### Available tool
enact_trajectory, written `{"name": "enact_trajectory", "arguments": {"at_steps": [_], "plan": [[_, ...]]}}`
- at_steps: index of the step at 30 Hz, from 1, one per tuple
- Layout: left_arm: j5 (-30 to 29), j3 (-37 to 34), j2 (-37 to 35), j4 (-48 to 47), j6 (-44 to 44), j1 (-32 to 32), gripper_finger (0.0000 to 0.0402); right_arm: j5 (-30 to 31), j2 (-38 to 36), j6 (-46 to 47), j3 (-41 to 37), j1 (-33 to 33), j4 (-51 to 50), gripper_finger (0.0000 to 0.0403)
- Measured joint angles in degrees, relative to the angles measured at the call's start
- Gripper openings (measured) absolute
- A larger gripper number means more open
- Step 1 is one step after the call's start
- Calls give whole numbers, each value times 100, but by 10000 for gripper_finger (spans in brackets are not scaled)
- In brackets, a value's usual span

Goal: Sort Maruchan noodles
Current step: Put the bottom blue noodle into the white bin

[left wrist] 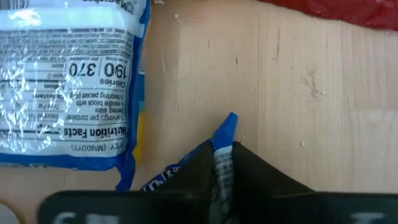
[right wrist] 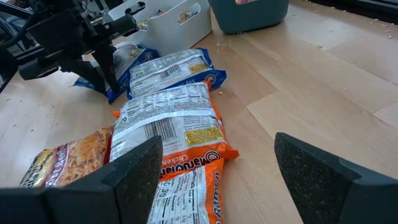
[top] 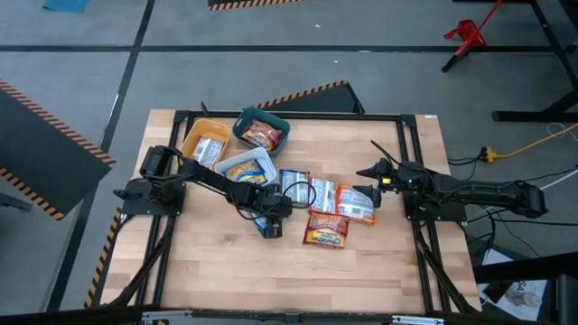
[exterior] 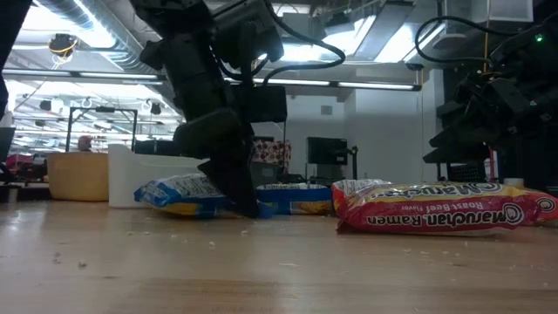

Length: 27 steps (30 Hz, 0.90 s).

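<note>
Left pincer (top: 271, 219) down at the table (top: 379, 271) near its middle, fingers (left wrist: 249, 171) drawn together on the edge of a blue packet (left wrist: 221, 146). Only that packet's corner showed between the fingers in the left wrist view; the rest was hidden under the pincer. In the low view the arm blocked only its right part, with the blue-white rest sticking out beside it.

A second blue-white packet (top: 294, 186) lay just beside the pincer, back side up, its nutrition panel readable in the left wrist view though cut off at the frame edge.

Further right, an orange packet (top: 323, 194) and another orange-silver one (top: 356, 204) lay touching, with a red packet (top: 326, 231) nearer the table's front edge.

Three bins at the back left: yellow bin (top: 191, 135), teal bin (top: 282, 124) and white bin (top: 264, 163), each holding a packet; prints inside were hard to make out.

Right pincer (top: 370, 171) hung just right of the loose packets, fingers (right wrist: 127, 174) spread wide, holding nothing.
</note>
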Motion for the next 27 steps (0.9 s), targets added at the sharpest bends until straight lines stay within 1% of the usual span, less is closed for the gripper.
{"name": "enact_trajectory", "arguments": {"at_steps": [2, 3, 7, 11, 16, 22, 25, 27], "plan": [[13, 0, -2, 3, -186, -4, 16, 2, 0, 0, 0, -1, -1, 296], [23, 0, -7, 7, -246, -7, 12, 5, 0, 0, 0, 1, -1, 296], [38, 5, -14, 101, -495, -53, 13, 9, 0, 0, 0, 0, -1, 296], [147, 254, 21, 34, -804, -139, 12, 11, 0, 0, 0, 1, -1, 296], [117, 812, 19, 36, -979, -231, 9, 11, 0, 0, 0, 0, -1, 296], [-8, 1628, 10, -43, -844, -247, 8, 11, 0, 0, 0, -1, -1, 296], [-342, 2105, 10, -479, -818, -222, 8, 11, 1, 0, 0, 0, -1, 296], [-655, 2482, 9, -1024, -820, -173, 8, 11, 0, 1, 0, 0, -1, 296]]}}
